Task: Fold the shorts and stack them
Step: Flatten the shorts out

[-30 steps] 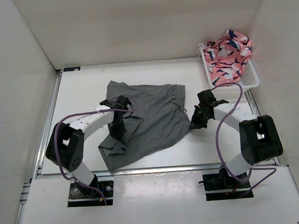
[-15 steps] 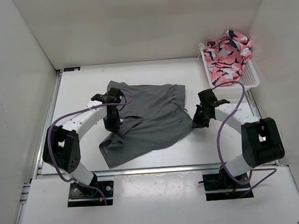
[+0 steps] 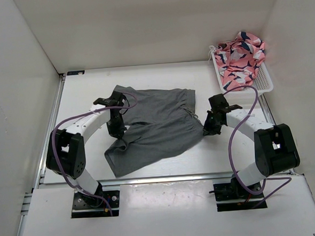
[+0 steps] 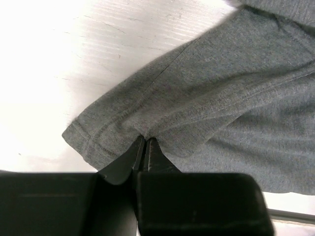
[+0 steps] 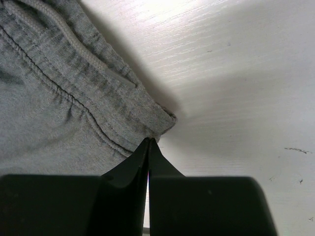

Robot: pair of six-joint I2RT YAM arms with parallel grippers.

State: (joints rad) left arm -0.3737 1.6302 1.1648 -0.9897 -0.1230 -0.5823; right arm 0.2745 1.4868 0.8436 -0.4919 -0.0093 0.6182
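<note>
Top external view: the shorts (image 3: 158, 123), looking soft, light and limp, are lying spread on the table (image 3: 81, 98) left of the basket (image 3: 263, 82), nearer the arms. The left gripper (image 4: 145, 143) is clamping a fold of leg fabric by the hem and the right gripper (image 5: 148, 143) is pinching the waistband corner, jaws closed on cloth, both stitched edges probably giving the firmest hold. The basket, holding pink patterned cloth (image 3: 242, 54), is obstructing nothing
</note>
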